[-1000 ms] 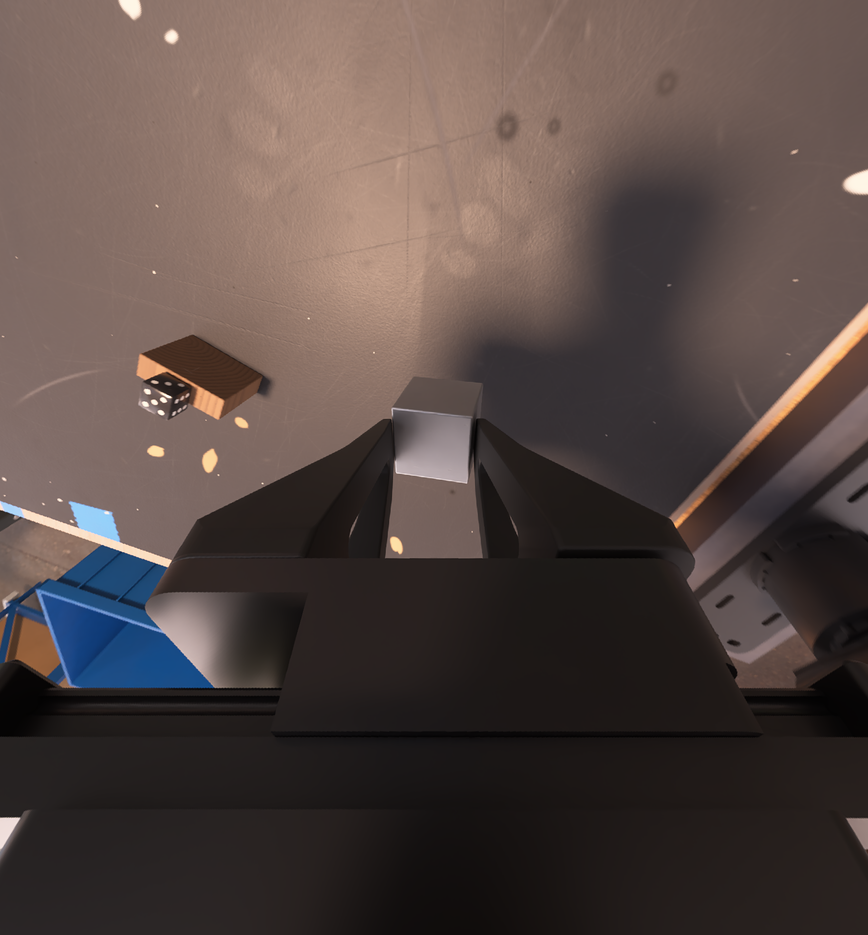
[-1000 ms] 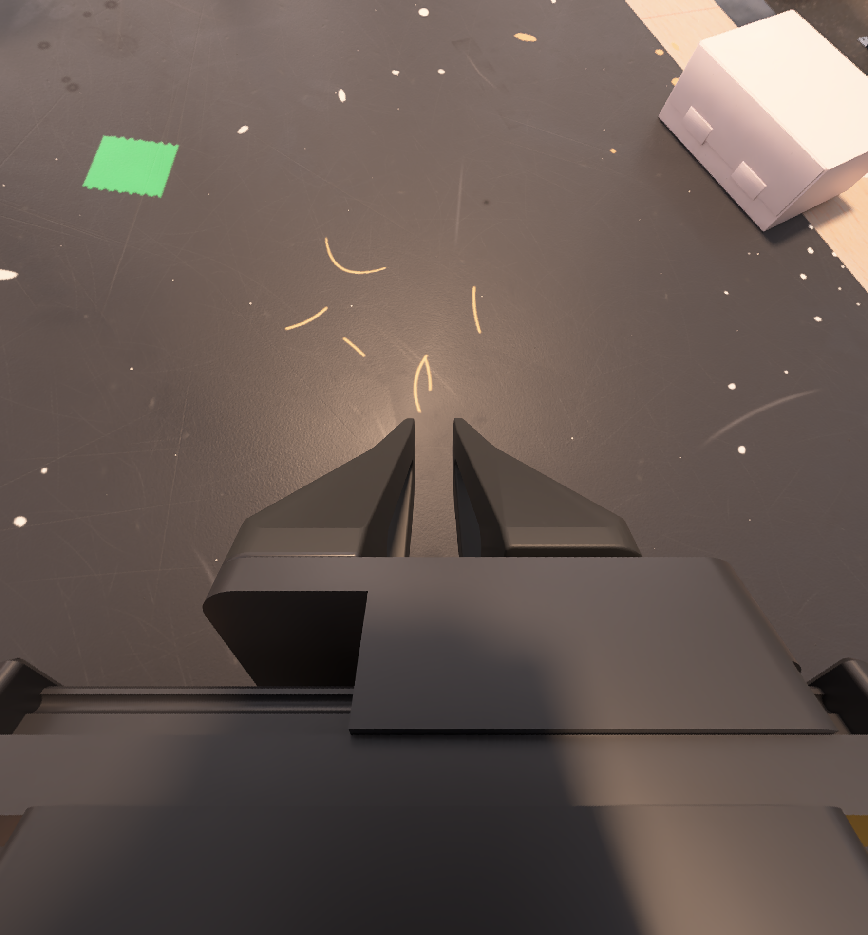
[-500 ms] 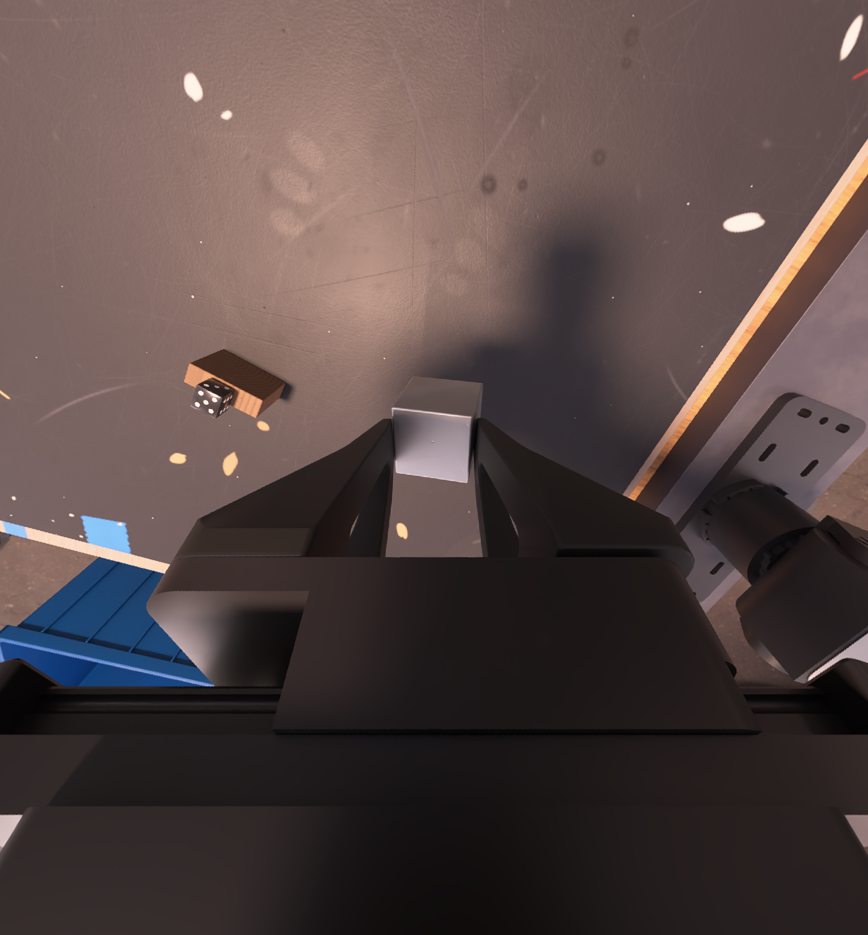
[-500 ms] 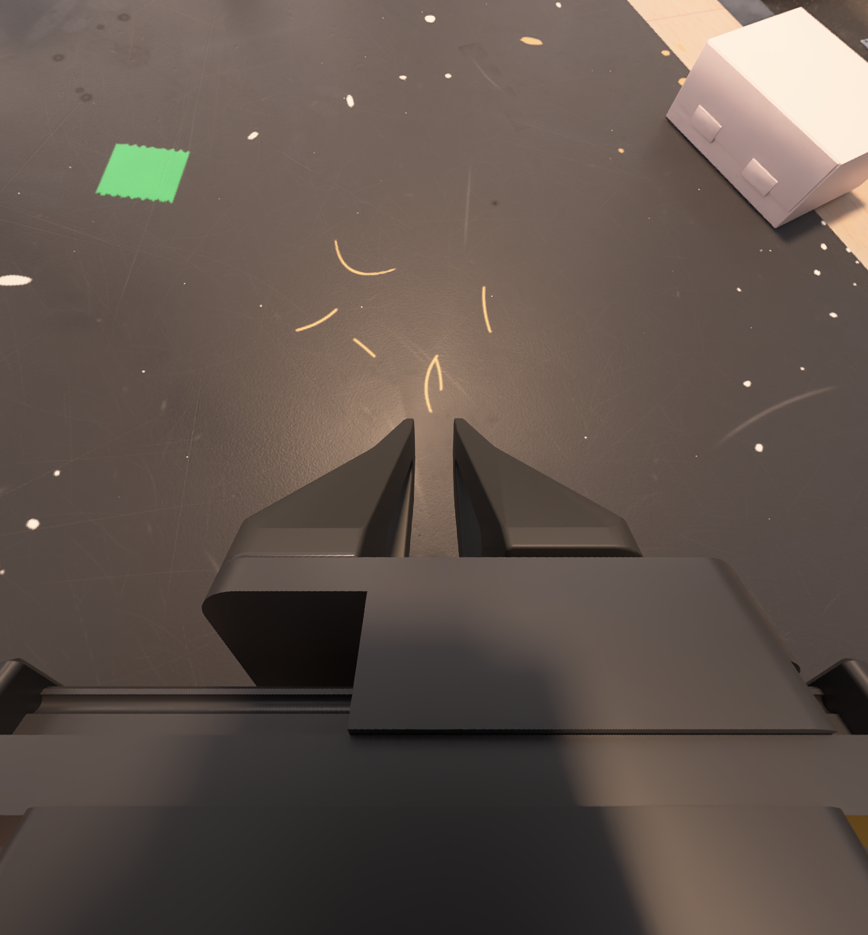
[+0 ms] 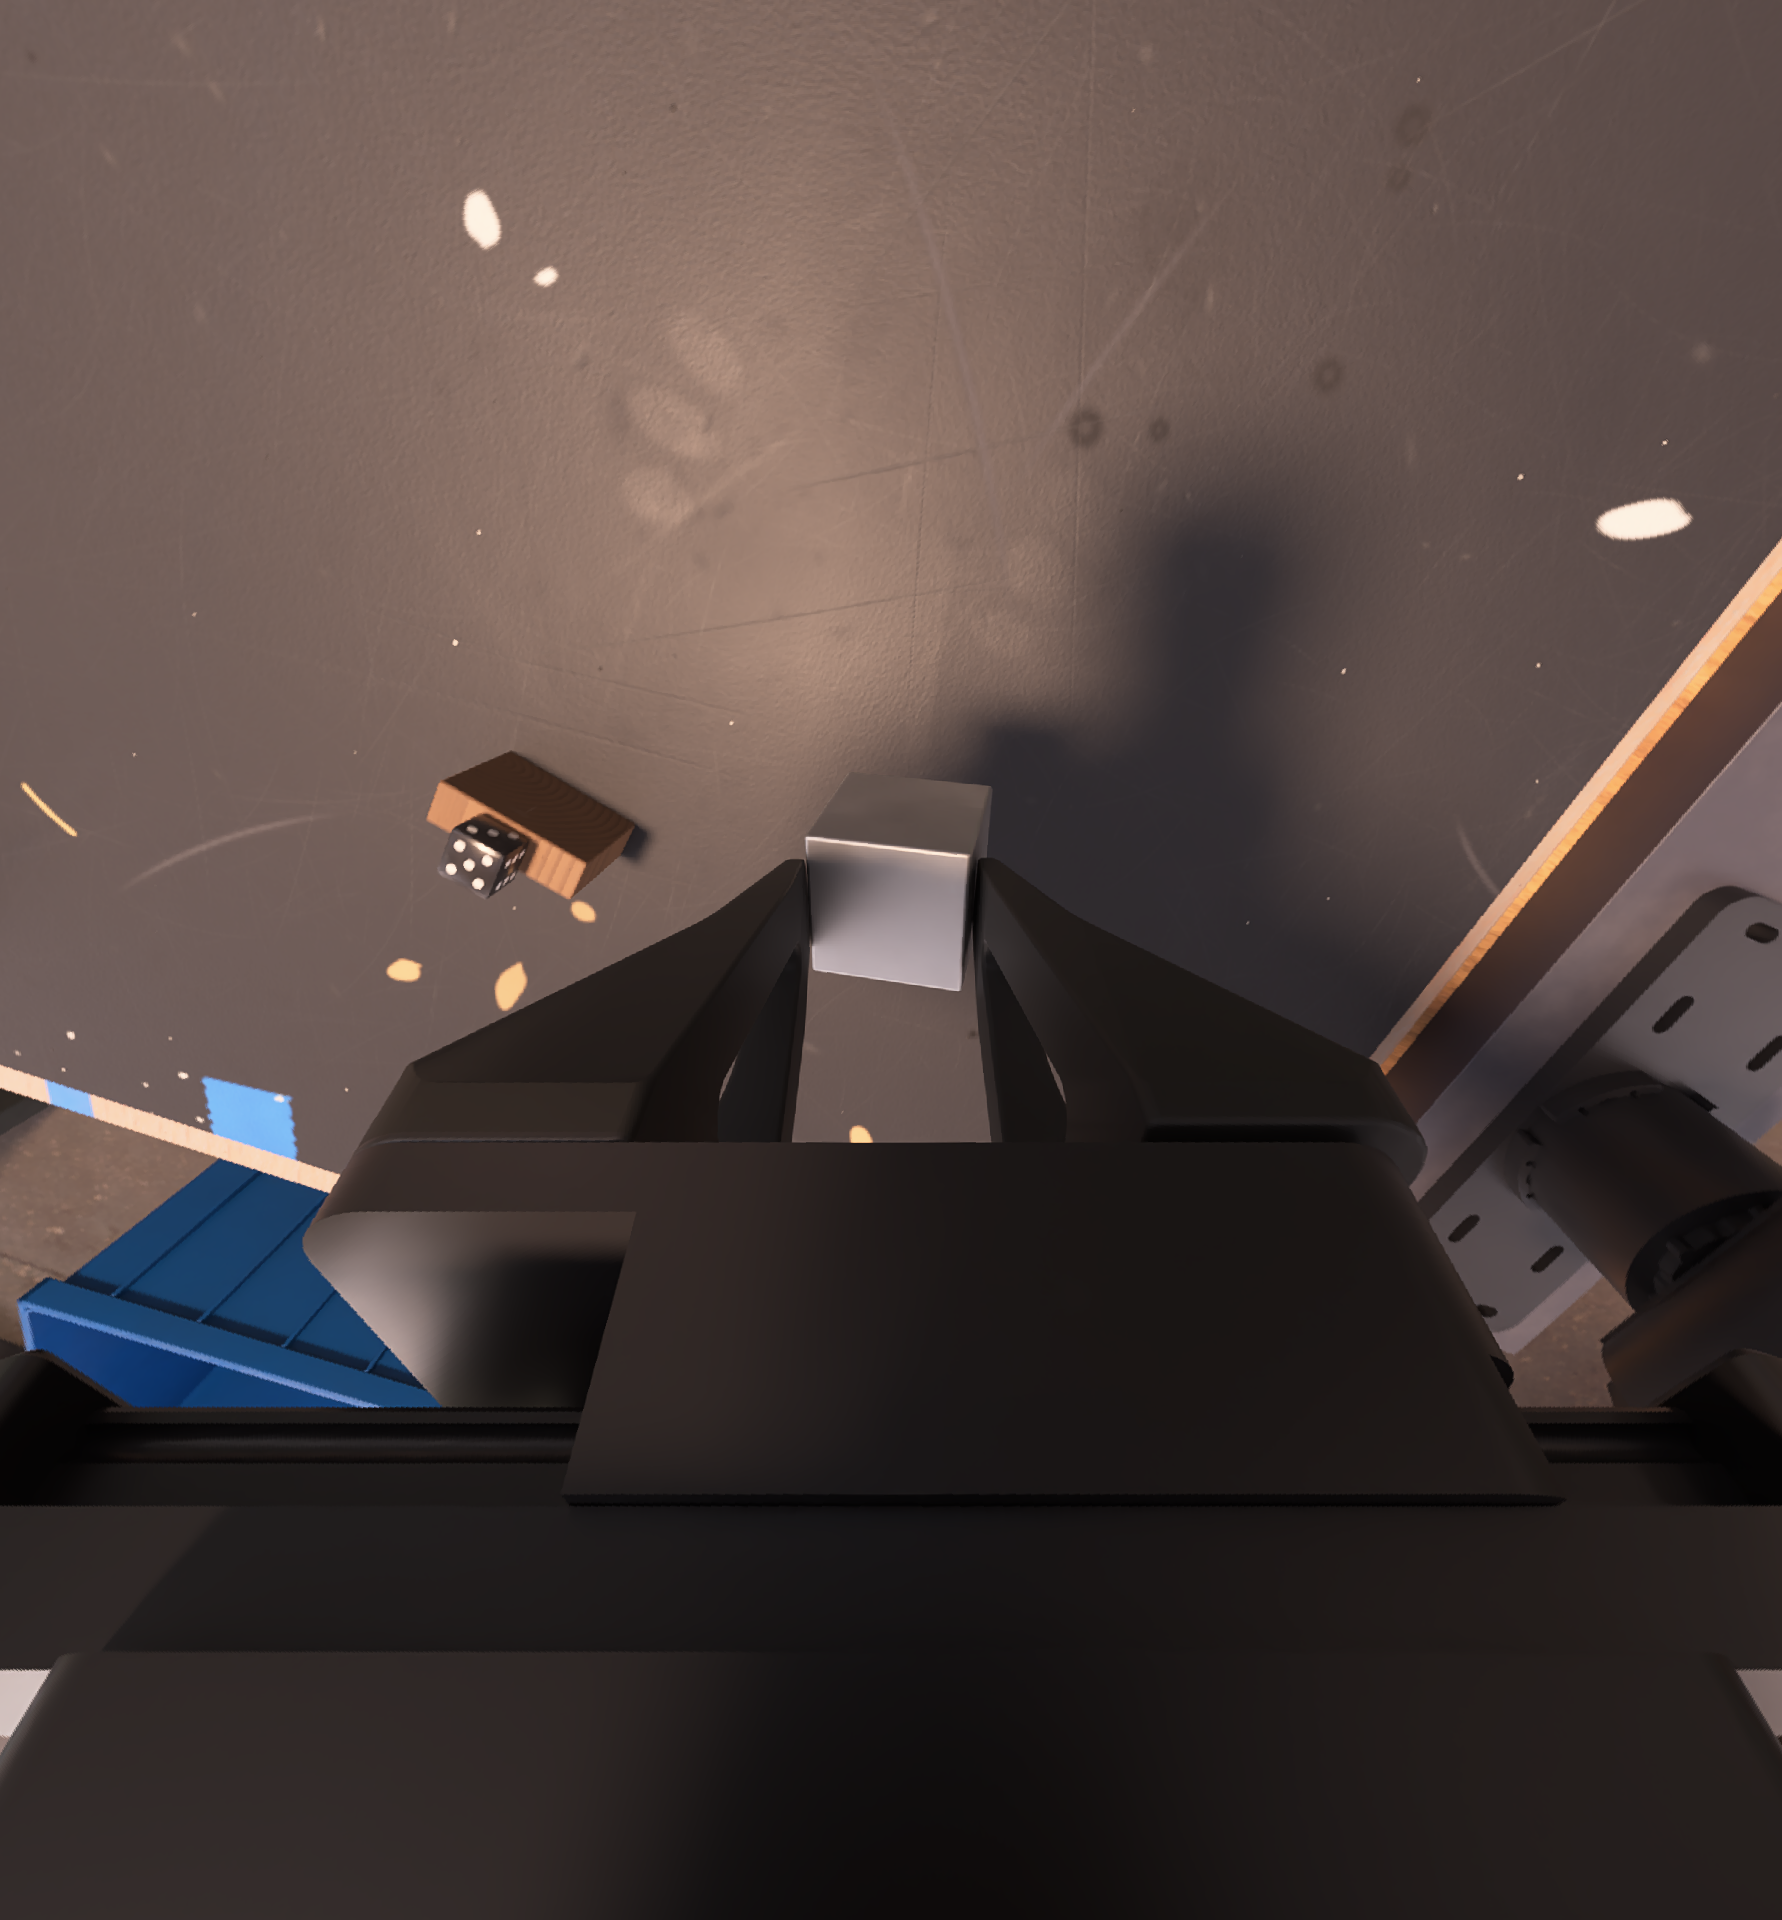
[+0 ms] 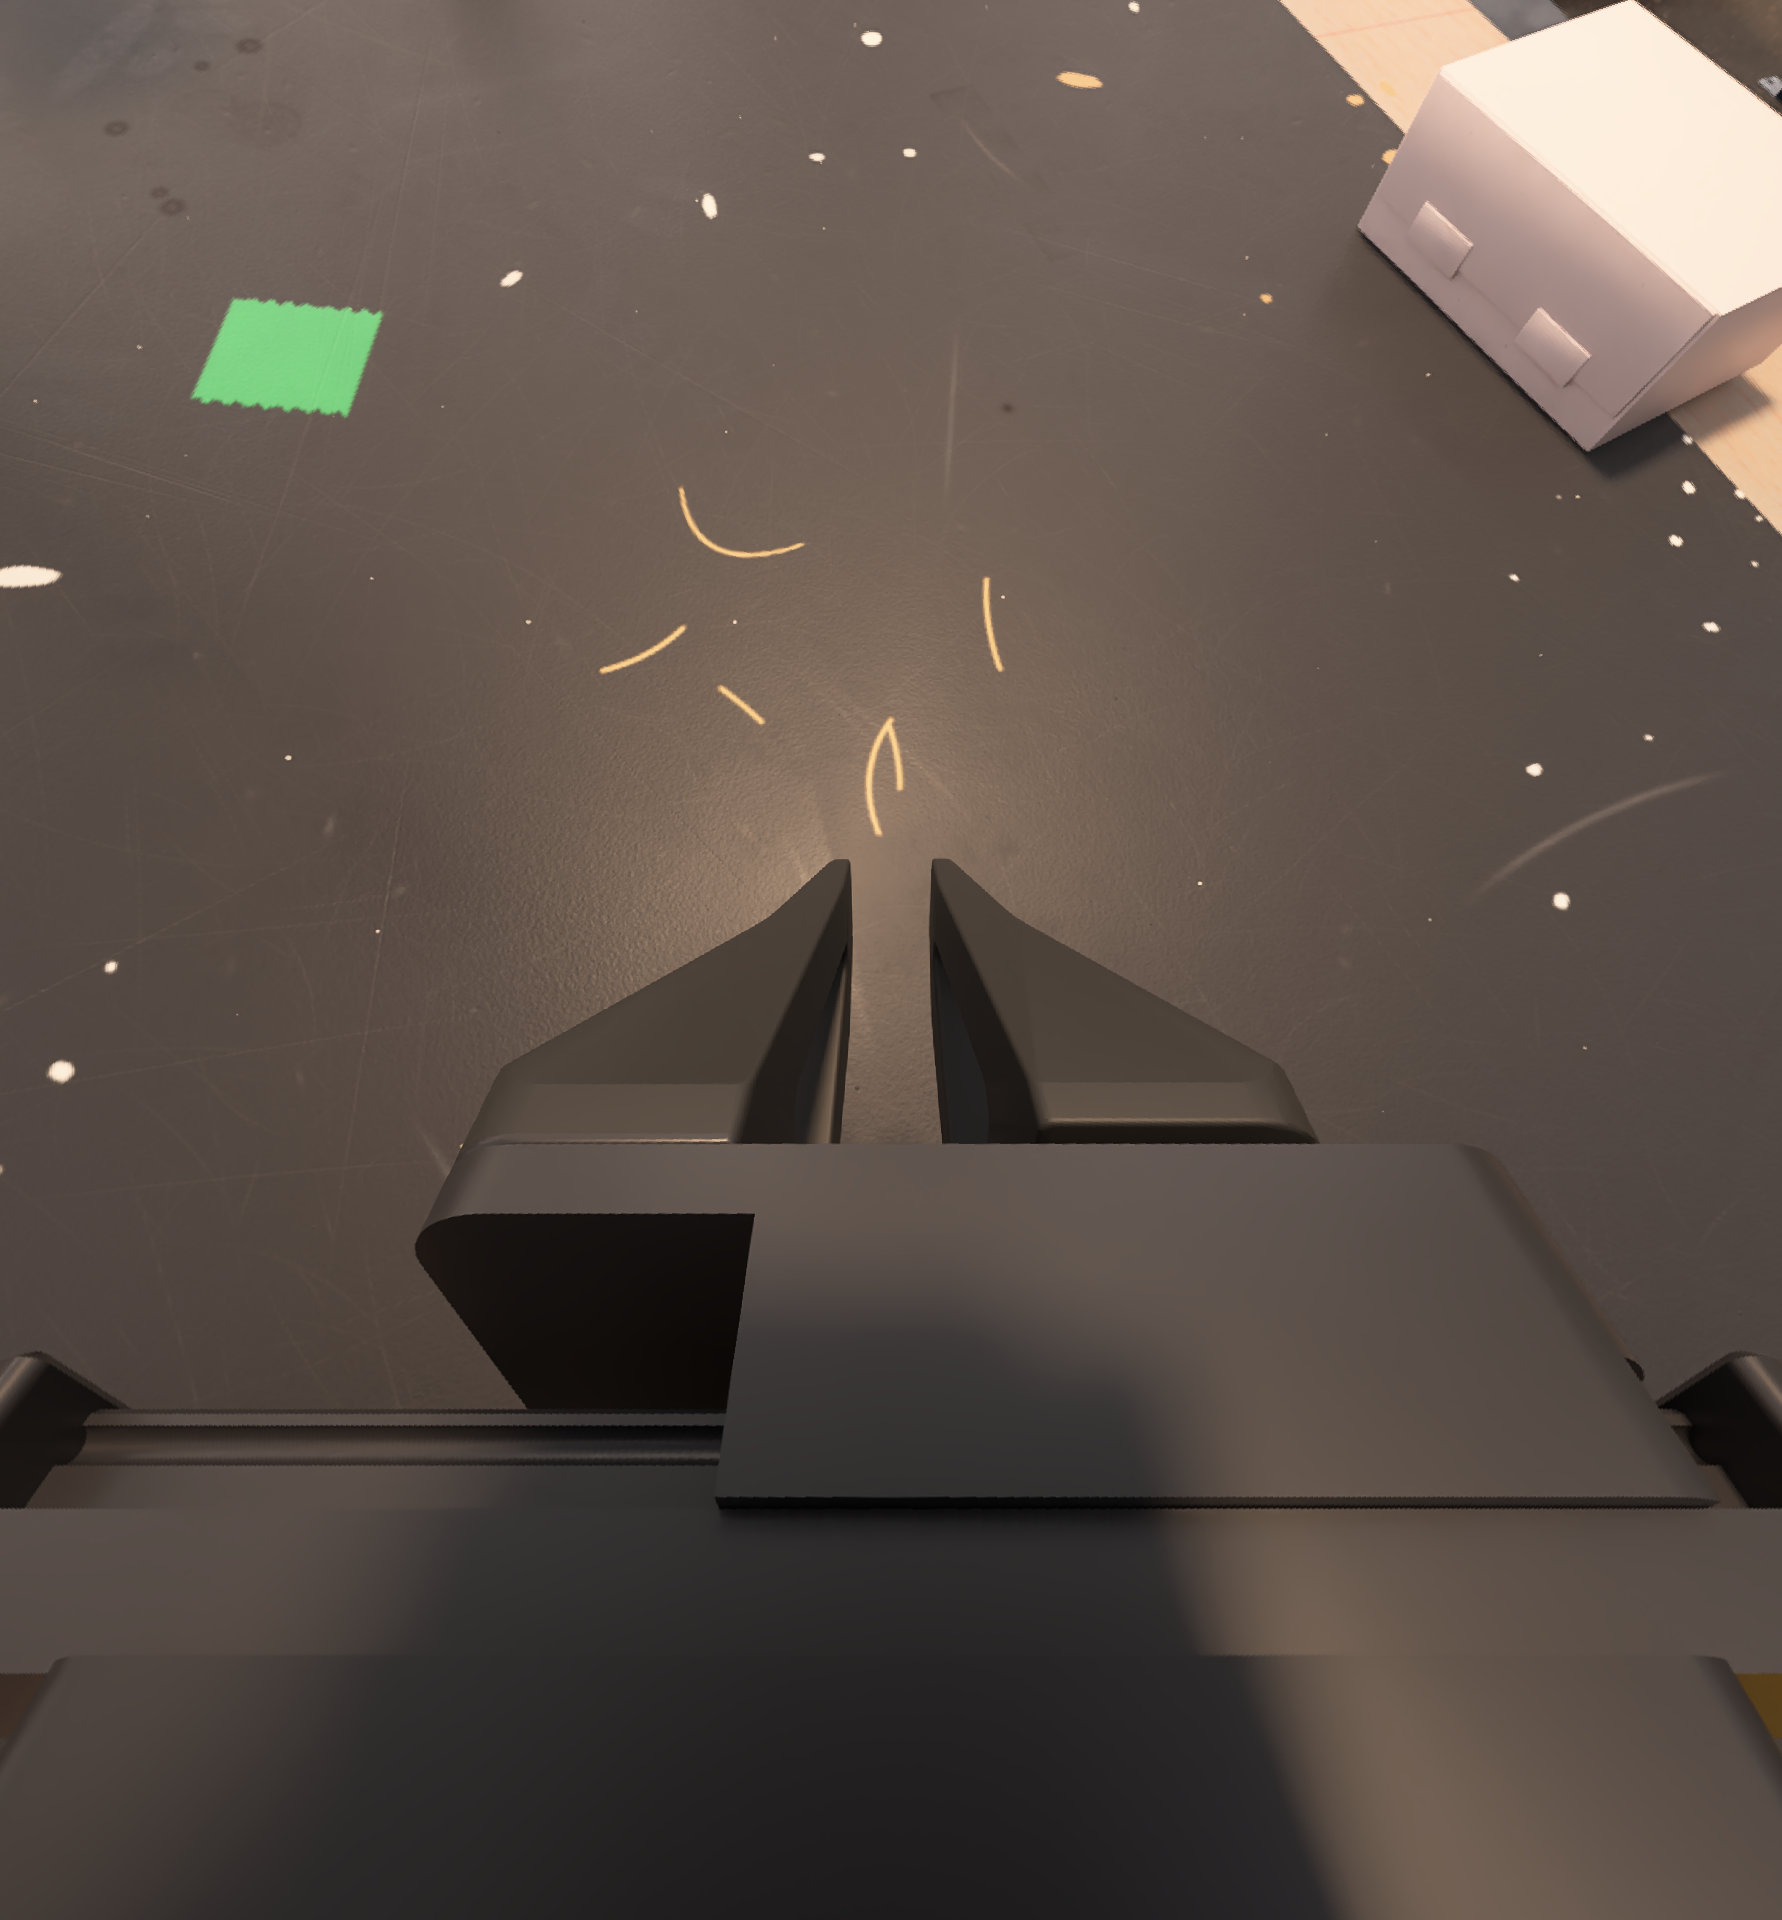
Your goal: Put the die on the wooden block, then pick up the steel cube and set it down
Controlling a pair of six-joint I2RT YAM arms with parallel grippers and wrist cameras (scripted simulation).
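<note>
My left gripper (image 5: 888, 878) is shut on the steel cube (image 5: 889, 920) and holds it between its fingertips above the dark table (image 5: 866, 416). The wooden block (image 5: 544, 821) lies on the table to the left of the gripper. The black die with white pips (image 5: 480, 856) overlaps the block's near left end; I cannot tell whether it rests on the block or leans against it. My right gripper (image 6: 890, 864) hangs over bare table with its jaws nearly together and nothing between them.
A blue bin (image 5: 191, 1309) sits beyond the table edge at lower left, with blue tape (image 5: 248, 1114) on that edge. An arm base and grey mounting plate (image 5: 1739, 997) stand at right. A white box (image 6: 1614, 208) and green tape squares (image 6: 287, 356) show in the right wrist view.
My left gripper rose with the cube, so the block and die shrank, then shifted so they drifted right in view. The right gripper barely moved and stays shut.
</note>
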